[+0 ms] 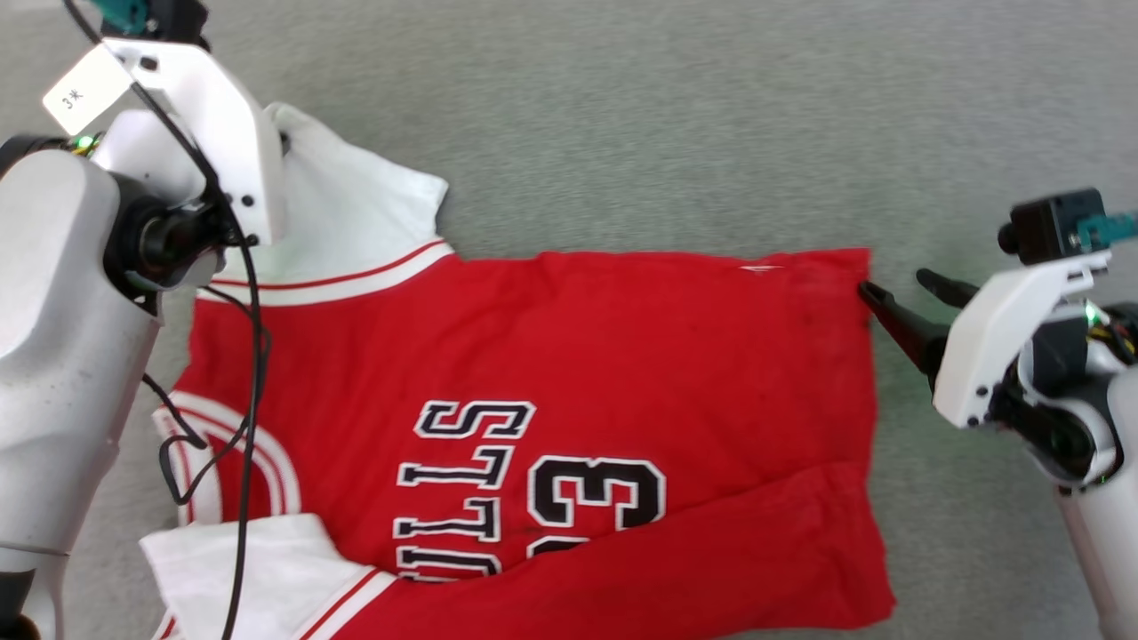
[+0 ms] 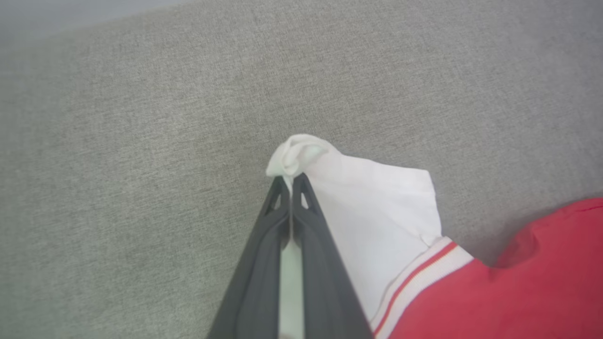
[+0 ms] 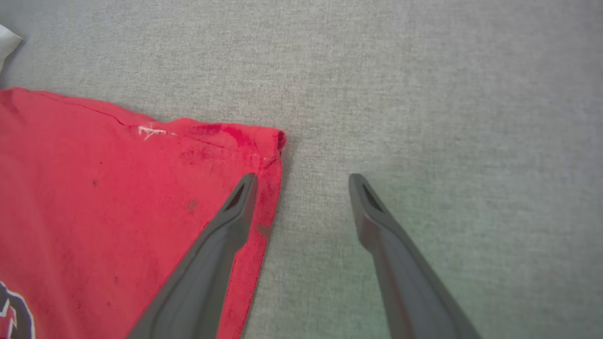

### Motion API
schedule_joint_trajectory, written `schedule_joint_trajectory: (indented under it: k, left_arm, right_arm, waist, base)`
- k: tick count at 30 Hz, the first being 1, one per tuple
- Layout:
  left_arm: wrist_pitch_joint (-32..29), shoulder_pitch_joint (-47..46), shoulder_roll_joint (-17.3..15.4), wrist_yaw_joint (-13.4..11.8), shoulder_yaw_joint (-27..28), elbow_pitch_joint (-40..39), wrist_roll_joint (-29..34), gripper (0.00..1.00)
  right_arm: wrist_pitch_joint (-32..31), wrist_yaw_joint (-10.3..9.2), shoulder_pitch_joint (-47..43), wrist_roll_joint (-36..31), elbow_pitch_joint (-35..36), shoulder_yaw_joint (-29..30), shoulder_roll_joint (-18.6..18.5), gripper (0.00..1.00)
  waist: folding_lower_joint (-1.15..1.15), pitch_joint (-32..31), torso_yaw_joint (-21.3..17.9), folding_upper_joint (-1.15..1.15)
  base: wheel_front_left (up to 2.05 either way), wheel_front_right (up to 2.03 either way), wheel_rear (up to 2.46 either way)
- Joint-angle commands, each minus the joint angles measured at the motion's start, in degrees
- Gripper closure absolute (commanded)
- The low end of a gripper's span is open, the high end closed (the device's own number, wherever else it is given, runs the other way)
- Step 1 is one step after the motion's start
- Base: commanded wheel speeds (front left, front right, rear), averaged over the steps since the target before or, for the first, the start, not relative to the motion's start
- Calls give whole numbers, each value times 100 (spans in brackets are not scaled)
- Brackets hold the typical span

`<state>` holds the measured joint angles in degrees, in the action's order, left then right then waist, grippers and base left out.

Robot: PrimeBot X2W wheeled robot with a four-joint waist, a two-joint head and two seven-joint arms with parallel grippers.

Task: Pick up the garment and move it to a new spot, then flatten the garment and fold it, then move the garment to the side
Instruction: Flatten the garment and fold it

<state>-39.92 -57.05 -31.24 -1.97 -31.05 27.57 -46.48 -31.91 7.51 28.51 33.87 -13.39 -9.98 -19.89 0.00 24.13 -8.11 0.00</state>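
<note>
Garment (image 1: 676, 347) print "ULLS", "3"; left-arm tag (image 1: 86, 89) "3米".

1. The garment (image 1: 622, 373) is spread on the table (image 1: 676, 116), collar leftward, hem rightward.
2. The tip of the far sleeve (image 2: 377, 207) is clamped in the jaws of the left gripper (image 2: 292, 181).
3. The far hem corner (image 3: 275, 141) is straddled by the parted jaws of the right gripper (image 3: 304, 178).

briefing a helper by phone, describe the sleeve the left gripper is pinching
A red jersey lies spread on the grey surface. Two white sleeves stick out at its left end; take the far sleeve. Unlike the near sleeve, its tip is bunched in the shut left gripper.
</note>
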Motion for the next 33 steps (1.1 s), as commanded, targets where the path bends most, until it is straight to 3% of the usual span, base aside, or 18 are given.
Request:
schedule_joint_trajectory:
  k: [1, 7, 11, 12, 13, 14, 23, 33]
  left_arm:
    - [44, -98, 31, 31, -13, -49, 36, 100]
    - [175, -43, 68, 38, -65, -297, 75, 100]
    - [240, 51, 70, 70, -60, -346, 28, 100]
    - [251, 56, 81, 73, -62, -362, 16, 100]
    - [280, 71, 91, 72, -57, -374, 3, 100]
    - [301, 101, 92, 79, -49, -380, -5, 100]
    - [723, 567, -57, 35, 137, -571, -122, 100]
    - [1434, 1998, -390, -317, 548, -1366, -424, 100]
  right_arm:
    - [-53, -5, 140, 52, -62, -54, -40, 0]
    - [-400, -5, 583, 227, -567, -563, -145, 0]
    - [-963, -4, 579, 419, -1166, -976, -110, 0]
    - [-1097, -3, 572, 455, -1287, -1085, -130, 60]
    - [-1139, -3, 571, 519, -1356, -1136, -117, 84]
    - [-1174, -3, 580, 570, -1404, -1165, -111, 100]
    - [-596, -7, 817, 383, -1024, -855, -499, 100]
    - [-365, -7, -73, 64, -392, -160, -276, 100]
  waist:
    - [0, 67, 156, 0]
    - [0, 188, 383, 0]
    - [0, 211, 432, 0]
    - [0, 213, 448, 0]
    - [0, 210, 461, 0]
    - [0, 200, 474, 0]
    - [0, -193, 515, 0]
    - [0, -934, 634, 0]
  base:
    - [0, 0, 0]
    - [0, 0, 0]
    - [0, 0, 0]
    - [0, 0, 0]
    - [0, 0, 0]
    - [0, 0, 0]
    - [0, 0, 0]
    - [0, 0, 0]
